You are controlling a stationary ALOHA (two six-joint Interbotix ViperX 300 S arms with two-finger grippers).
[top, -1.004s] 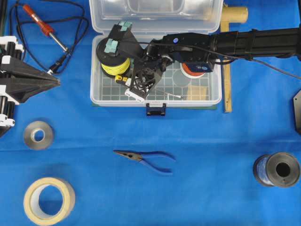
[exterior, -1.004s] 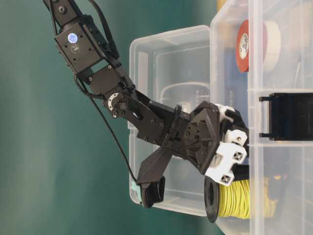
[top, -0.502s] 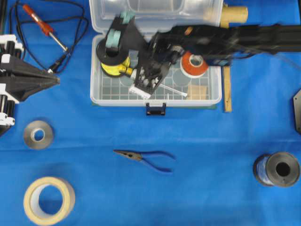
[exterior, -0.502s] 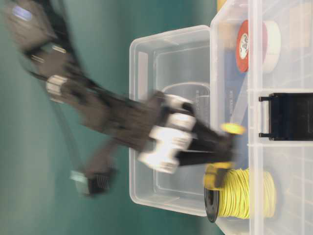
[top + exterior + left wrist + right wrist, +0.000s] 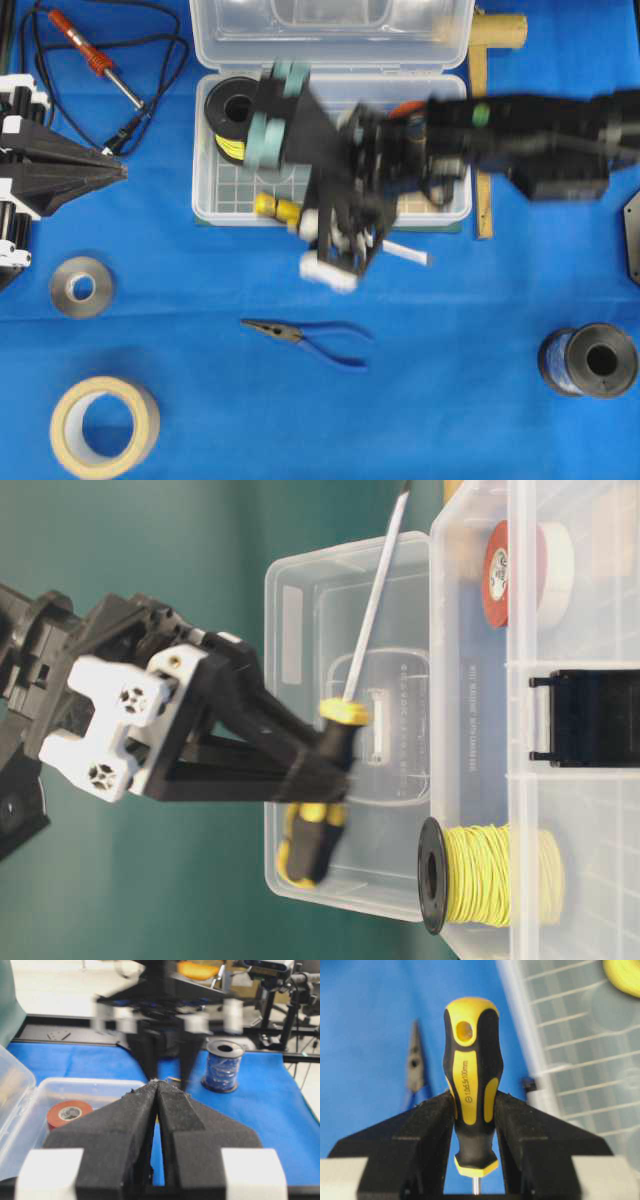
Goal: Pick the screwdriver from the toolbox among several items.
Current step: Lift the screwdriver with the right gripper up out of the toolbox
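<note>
Now right tool (image 5: pixel 474 1125) clamps screwdriver (image 5: pixel 471 1085) over toolbox (image 5: pixel 215 205) front edge; left tool (image 5: pixel 157 1095) pinched together.

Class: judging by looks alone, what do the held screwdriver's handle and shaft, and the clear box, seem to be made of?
Yellow-and-black screwdriver: handle looks like moulded matte plastic, perhaps rubbery black parts; the thin silver shaft looks like shiny metal. Clear translucent toolbox: see-through glossy plastic.

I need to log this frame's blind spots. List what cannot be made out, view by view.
- Overhead view: the right gripper and screwdriver are motion-blurred, so the grip is unreadable there; the arm covers the right part of the toolbox.
- Table-level view: the screwdriver's tip is cut off by the top edge.
- Right wrist view: most of the shaft is cut off by the bottom edge.
- Left wrist view: the left gripper blocks the foreground.
</note>
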